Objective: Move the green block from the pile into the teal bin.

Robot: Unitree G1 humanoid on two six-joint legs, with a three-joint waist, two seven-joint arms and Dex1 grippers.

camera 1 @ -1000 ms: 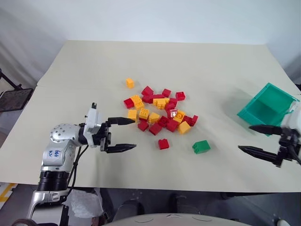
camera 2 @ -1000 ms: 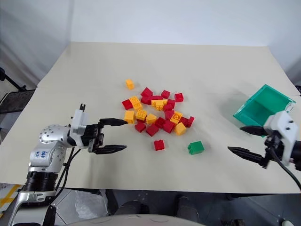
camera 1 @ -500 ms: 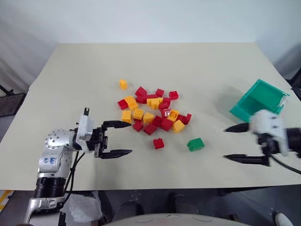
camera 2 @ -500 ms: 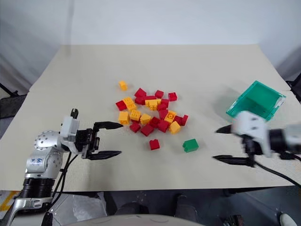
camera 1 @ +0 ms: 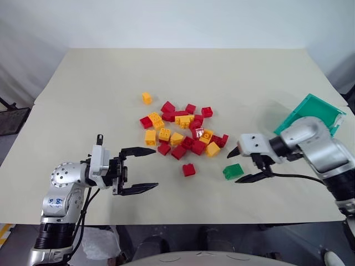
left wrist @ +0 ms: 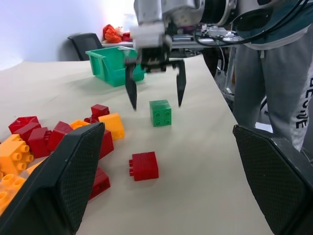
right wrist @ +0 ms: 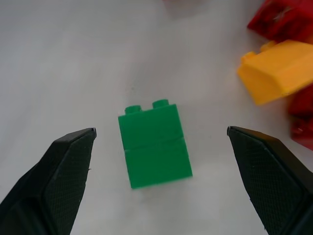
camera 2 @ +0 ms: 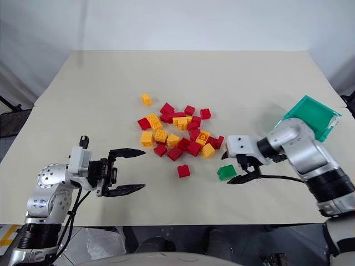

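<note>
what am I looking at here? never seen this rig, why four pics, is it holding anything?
It's a two-armed humanoid robot at a beige table. The two wide pictures come from a stereo camera on its head, looking down over both arms. The two close-ups come from cameras on each wrist, looking along that gripper's black fingers.

On the table: a pile of red and yellow toy bricks, one green block lying apart from it, and a teal bin at the right edge.

Nothing is held. The right gripper is open, with a finger on either side of the green block, not touching it. The left gripper is open over bare table.
</note>
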